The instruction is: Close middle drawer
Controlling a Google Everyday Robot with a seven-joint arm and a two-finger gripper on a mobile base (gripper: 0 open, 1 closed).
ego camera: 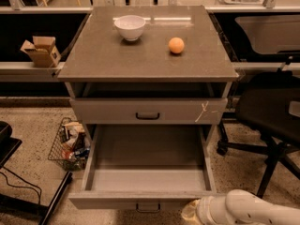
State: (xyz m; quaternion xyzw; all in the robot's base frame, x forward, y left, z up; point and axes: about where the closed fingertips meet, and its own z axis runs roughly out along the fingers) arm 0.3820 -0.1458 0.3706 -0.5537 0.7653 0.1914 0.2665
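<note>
A speckled floor (pixel 33 125) ran under a grey cabinet (pixel 145 55) with a smooth, matte top that carried a round white bowl (pixel 130 27) and an orange ball-shaped fruit (pixel 176 45). The middle drawer (pixel 147 168) stood open below the scratched drawer front (pixel 147 110), shallow and boxy, its dark handle (pixel 147 207) partly cut off at the bottom edge. The gripper (pixel 191 212), a pale blunt shape on the glossy white arm (pixel 255 211), sat low right of that handle, cropped by the frame; whether it was spread or pressed together could not be told.
</note>
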